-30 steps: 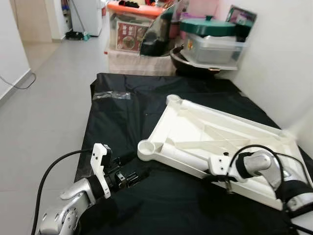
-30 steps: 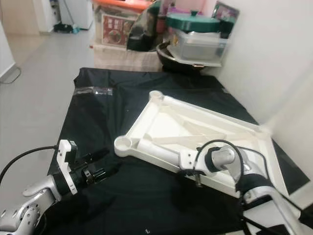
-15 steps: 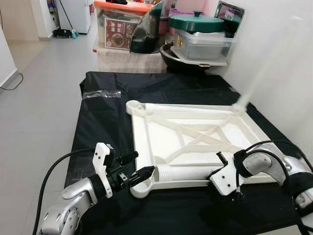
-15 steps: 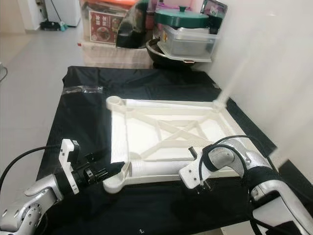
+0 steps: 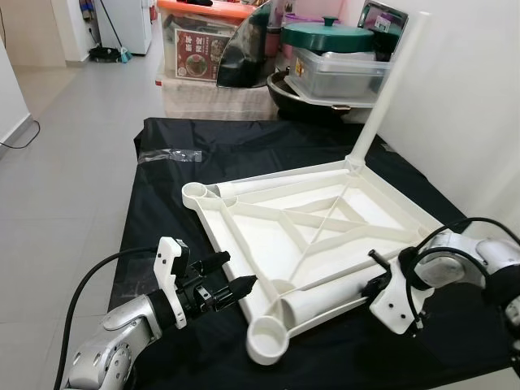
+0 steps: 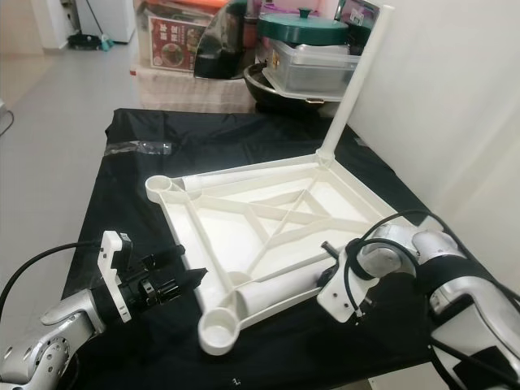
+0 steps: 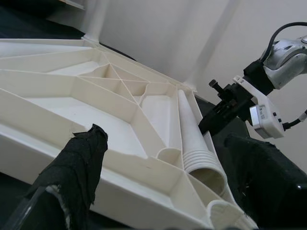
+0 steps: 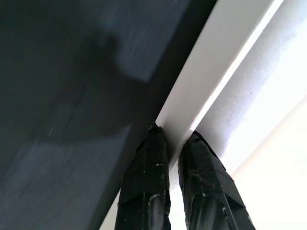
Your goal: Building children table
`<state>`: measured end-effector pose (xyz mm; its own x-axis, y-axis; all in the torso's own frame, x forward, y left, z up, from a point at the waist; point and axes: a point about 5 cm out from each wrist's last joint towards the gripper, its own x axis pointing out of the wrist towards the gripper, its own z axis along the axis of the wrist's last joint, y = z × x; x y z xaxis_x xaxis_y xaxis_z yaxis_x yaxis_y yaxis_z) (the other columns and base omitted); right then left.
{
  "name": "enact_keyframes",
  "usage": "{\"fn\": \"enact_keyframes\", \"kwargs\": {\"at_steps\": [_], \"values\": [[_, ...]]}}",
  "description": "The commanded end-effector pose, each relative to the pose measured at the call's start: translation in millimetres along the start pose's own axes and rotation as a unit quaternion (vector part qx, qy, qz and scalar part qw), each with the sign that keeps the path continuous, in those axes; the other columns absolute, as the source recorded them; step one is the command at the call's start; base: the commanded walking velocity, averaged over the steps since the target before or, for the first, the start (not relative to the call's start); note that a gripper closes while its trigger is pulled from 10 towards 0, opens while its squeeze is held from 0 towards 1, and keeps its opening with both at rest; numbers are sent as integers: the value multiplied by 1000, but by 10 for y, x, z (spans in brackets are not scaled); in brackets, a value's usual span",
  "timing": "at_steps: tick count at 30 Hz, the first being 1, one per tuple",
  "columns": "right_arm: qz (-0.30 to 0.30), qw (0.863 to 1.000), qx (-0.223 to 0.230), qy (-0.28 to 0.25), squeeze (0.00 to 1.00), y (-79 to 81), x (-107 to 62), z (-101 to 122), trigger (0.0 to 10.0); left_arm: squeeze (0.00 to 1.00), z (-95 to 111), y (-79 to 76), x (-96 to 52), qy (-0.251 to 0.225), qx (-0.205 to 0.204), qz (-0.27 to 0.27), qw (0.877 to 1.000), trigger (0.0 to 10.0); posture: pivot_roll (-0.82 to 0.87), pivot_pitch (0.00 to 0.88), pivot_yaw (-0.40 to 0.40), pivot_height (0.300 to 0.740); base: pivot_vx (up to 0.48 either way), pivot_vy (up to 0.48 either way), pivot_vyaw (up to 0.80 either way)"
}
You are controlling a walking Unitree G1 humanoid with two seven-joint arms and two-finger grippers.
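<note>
The white plastic children's tabletop lies upside down on the black cloth. One white leg stands upright in its far right corner. A loose ribbed leg lies inside the front rim, beside an empty corner socket. My right gripper is shut on the tabletop's front right rim, which its fingertips pinch. Just off the tabletop's front left edge, my left gripper is open and holds nothing, its fingers spread wide toward the frame.
Storage boxes, a green-lidded container and a dark wok crowd the table's far end. A white wall runs close along the right. A strip of clear tape is stuck on the cloth. Grey tiled floor opens to the left.
The tabletop has turned on the cloth: its front socket corner swung right and its far left corner swung left. My right gripper moved with the rim. The left gripper stayed open.
</note>
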<state>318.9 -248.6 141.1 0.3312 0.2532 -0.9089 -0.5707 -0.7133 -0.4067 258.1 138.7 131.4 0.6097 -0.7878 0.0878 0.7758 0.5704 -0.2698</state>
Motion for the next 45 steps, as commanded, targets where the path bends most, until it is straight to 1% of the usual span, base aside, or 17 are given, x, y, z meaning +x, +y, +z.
{"fn": "enact_keyframes", "kwargs": {"at_steps": [1, 3, 4, 5, 6, 7, 24, 26, 28, 29, 30, 32, 34, 36, 37, 41, 45], "values": [[-12, 1000, -8, 11, 0, -22, -30, -27, 0, 0, -17, -6, -4, 2, -7, -4, 1000, 10000, 25, 0, -134, 740, 0, 0, 0], [-22, 1000, -7, 18, 0, -36, -35, -46, 0, 0, -17, -5, -6, 3, -8, -5, 1000, 10000, 24, 0, -133, 740, 0, 0, 0], [-61, 997, 21, 42, 0, -104, -51, -108, 10000, 0, -18, -4, -6, 3, -8, -5, 1000, 10000, 28, 0, -136, 740, 0, 0, 0], [-98, 992, 51, 55, 518, -163, -86, -162, 10000, 0, -20, 1, -8, 2, -8, -5, 1000, 10000, 30, 0, -136, 740, 0, 0, 0], [-98, 992, 51, 55, 518, -163, -86, -162, 10000, 0, -20, 1, -8, 2, -8, -5, 1000, 10000, 30, 0, -136, 740, 0, 0, 0], [-133, 985, 91, 57, 1000, -222, -130, -202, 10000, 0, -21, 4, -9, 1, -8, -3, 1000, 10000, 30, 0, -136, 740, 0, 0, 0], [-360, 889, 265, 100, 1000, -432, -551, -547, 10000, 0, -18, 32, -24, 0, -9, -2, 1000, 10000, 25, 0, -117, 740, 0, 0, 0], [-428, 836, 341, 45, 1000, -598, -535, -520, 10000, 0, -12, 44, -25, -5, -9, 2, 1000, 10000, 30, 0, -120, 740, 0, 0, 0], [-428, 836, 341, 45, 1000, -598, -535, -520, 10000, 0, -12, 44, -25, -5, -9, 2, 1000, 10000, 30, 0, -120, 740, 0, 0, 0], [-476, 782, 401, 12, 1000, -740, -495, -503, 10000, 0, 4, 61, -38, -13, -11, 12, 1000, 10000, 30, 0, -118, 740, 0, 0, 0], [-476, 782, 401, 12, 1000, -740, -495, -503, 10000, 0, 4, 61, -38, -13, -11, 12, 1000, 10000, 30, 0, -118, 740, 0, 0, 0], [-500, 731, 463, -19, 1000, -857, -410, -468, 10000, 0, 28, 84, -55, -23, -11, 26, 999, 10000, 32, 0, -116, 740, 0, 0, 0], [-500, 642, 570, -114, 1000, -1154, -80, -175, 10000, 0, 70, 136, -122, -41, -4, 77, 996, 10000, 46, 0, -120, 740, 0, 0, 0], [-480, 620, 599, -164, 839, -1291, 73, 46, 10000, 0, 89, 146, -175, -45, 10, 102, 994, 10000, 51, 0, -121, 740, 0, 0, 0], [-452, 615, 612, -207, 604, -1405, 203, 285, 10000, 0, 136, 162, -239, -57, 21, 132, 989, 10000, 58, 0, -126, 740, 0, 0, 0], [-434, 617, 613, -234, 565, -1472, 273, 451, 10000, 0, 178, 174, -288, -66, 29, 153, 986, 10000, 58, 0, -126, 740, 0, 0, 0], [-377, 666, 592, -255, 329, -1519, 456, 797, 10000, 0, 312, 278, -417, -88, 67, 234, 966, 10000, 84, 0, -146, 740, 0, 0, 0]]}}
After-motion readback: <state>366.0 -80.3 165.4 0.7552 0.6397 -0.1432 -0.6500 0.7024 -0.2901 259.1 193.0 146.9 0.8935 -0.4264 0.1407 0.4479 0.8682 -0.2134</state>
